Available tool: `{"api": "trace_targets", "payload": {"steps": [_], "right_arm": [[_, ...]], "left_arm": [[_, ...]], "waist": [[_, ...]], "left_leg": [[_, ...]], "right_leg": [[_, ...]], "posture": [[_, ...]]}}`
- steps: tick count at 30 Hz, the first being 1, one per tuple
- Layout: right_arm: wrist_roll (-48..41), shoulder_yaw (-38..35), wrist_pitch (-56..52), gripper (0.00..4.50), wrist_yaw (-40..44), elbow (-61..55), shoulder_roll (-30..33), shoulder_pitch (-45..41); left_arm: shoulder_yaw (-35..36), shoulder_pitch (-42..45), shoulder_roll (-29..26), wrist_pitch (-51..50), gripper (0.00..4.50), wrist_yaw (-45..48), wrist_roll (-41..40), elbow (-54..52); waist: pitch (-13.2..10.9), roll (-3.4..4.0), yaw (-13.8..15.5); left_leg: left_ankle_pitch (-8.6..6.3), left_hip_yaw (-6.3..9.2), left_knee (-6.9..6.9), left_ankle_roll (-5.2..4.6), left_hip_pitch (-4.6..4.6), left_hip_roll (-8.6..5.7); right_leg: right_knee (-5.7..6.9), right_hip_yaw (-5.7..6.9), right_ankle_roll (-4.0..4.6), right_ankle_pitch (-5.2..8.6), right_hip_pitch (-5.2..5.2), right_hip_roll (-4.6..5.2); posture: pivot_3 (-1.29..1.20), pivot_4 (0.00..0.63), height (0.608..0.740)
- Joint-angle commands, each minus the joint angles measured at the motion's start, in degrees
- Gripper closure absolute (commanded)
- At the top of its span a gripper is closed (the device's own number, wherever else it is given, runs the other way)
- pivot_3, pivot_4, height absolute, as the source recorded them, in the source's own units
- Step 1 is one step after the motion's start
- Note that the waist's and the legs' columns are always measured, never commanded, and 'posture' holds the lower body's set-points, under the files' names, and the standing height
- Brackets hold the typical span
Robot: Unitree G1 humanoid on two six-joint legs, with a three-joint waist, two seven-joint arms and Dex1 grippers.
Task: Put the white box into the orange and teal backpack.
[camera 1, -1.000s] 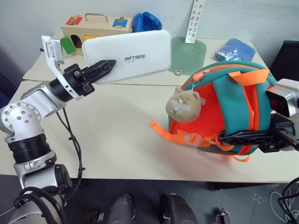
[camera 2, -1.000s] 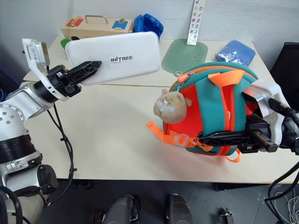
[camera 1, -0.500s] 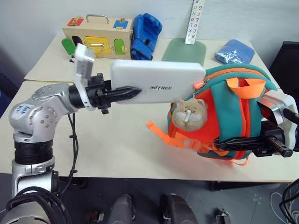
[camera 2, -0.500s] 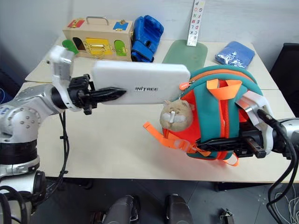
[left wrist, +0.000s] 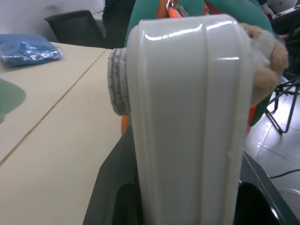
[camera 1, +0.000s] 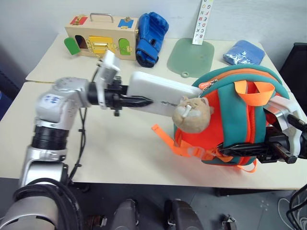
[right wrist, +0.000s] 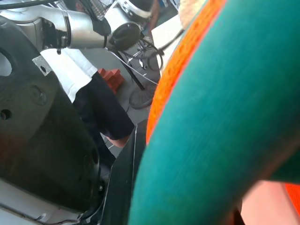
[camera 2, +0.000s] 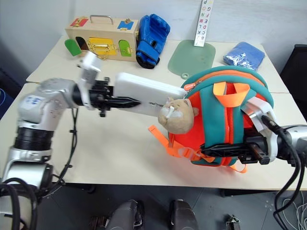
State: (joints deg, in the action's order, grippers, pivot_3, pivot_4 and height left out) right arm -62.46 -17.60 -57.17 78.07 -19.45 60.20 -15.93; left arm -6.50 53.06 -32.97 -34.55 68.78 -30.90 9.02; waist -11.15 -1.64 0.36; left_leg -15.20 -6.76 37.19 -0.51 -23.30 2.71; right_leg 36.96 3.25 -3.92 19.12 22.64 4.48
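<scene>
Currently the left gripper [camera 1: 136, 101] is clamped on one end of the white box [camera 1: 160, 91], fingers on its two broad faces, holding it off the table [camera 1: 120, 153] and roughly level. The box's far end reaches the upper side of the orange and teal backpack [camera 1: 240, 115], by the zipper at the top edge, just behind the tan plush charm [camera 1: 193, 113]. Whether that end has entered the opening I cannot tell; nearly all of the box is outside.

The right gripper [camera 1: 240, 149] is closed tight on the shoulder straps of the backpack, propping it upright on the table.

Status: box picked up and brought to the bag; bag held steady. Left to do, by my judgement: get the leading end into the opening, slide the box fully in, release.

Behind, well apart: wooden box [camera 1: 101, 34], blue glove [camera 1: 150, 31], green mat [camera 1: 191, 55], blue cloth [camera 1: 243, 52].
</scene>
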Motion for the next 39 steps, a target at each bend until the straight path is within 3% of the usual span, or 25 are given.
{"api": "trace_targets", "payload": {"steps": [1,6,10,16,26,28,32,39], "right_arm": [[-2.06,-0.74,1.09,4.5,-0.8,-2.28,-0.79,-1.46],[-2.85,0.47,1.02,4.5,-3.47,-3.28,-3.0,-2.81],[-2.27,1.34,1.45,4.5,-5.83,-3.42,-4.55,-3.27],[-1.52,1.31,1.93,4.5,-6.17,-2.51,-4.47,-2.57],[0.23,2.65,3.19,4.5,-7.99,-2.56,-6.11,-1.4],[0.07,2.61,3.19,4.5,-8.21,-2.61,-6.17,-1.28],[-0.08,2.78,3.22,4.5,-8.77,-3.06,-6.45,-1.22],[-1.37,2.11,2.67,4.5,-9.9,-3.69,-6.57,-1.39]], "left_arm": [[-3.78,4.12,7.33,5.48,3.18,-2.39,4.77,4.27],[-6.34,9.28,19.31,11.33,3.18,-7.63,10.85,16.24],[-6.83,10.76,23.68,13.36,1.9,-8.1,13.74,20.85],[-2.42,6.79,15.84,6.15,0.05,-4.7,10.1,9.48],[8.89,-1.42,-0.27,-9.55,0.02,-1.7,-4.02,-13.32],[10.4,-0.82,0.31,-13.35,0.02,-4.47,-7.53,-16.94],[5.11,-0.38,3.91,-12.6,0.02,-10.44,-4.3,-21.87],[-3.11,0.43,7.22,-9.38,0.02,-13.59,2.51,-17.01]], "waist": [[0.0,-0.01,0.3],[0.0,-0.01,0.41],[0.0,0.0,0.06],[0.0,0.02,-0.99],[0.01,0.03,-0.69],[0.01,0.03,-0.54],[0.01,0.03,-0.15],[0.01,0.03,-0.69]], "left_leg": [[-0.01,0.0,0.02,-0.03,-0.01,0.0],[-0.15,-0.02,0.06,-0.33,-0.01,0.0],[-0.14,-0.03,0.03,-0.33,-0.01,0.02],[-0.07,-0.04,-0.04,-0.22,0.03,0.09],[0.11,0.01,0.0,0.06,0.04,0.06],[0.11,0.02,0.0,0.06,0.04,0.06],[0.08,0.16,0.05,-0.01,0.06,-0.02],[0.12,0.01,-0.05,0.02,0.1,0.01]], "right_leg": [[-0.02,0.0,-0.05,-0.03,-0.02,0.0],[-0.04,-0.04,-0.16,-0.09,-0.01,0.0],[-0.01,-0.03,-0.16,-0.09,0.03,-0.03],[0.09,-0.03,-0.14,-0.08,0.08,-0.08],[0.16,-0.05,-0.13,-0.07,0.05,0.0],[0.16,-0.05,-0.13,-0.07,0.02,0.0],[0.06,0.0,-0.17,-0.1,-0.15,0.05],[0.07,-0.1,-0.22,-0.12,-0.07,-0.05]], "posture": [[0.0,0.15,0.74],[0.0,0.15,0.74],[0.0,0.15,0.74],[0.0,0.15,0.74],[0.0,0.15,0.74],[0.0,0.15,0.74],[0.0,0.15,0.74],[0.0,0.15,0.74]]}}
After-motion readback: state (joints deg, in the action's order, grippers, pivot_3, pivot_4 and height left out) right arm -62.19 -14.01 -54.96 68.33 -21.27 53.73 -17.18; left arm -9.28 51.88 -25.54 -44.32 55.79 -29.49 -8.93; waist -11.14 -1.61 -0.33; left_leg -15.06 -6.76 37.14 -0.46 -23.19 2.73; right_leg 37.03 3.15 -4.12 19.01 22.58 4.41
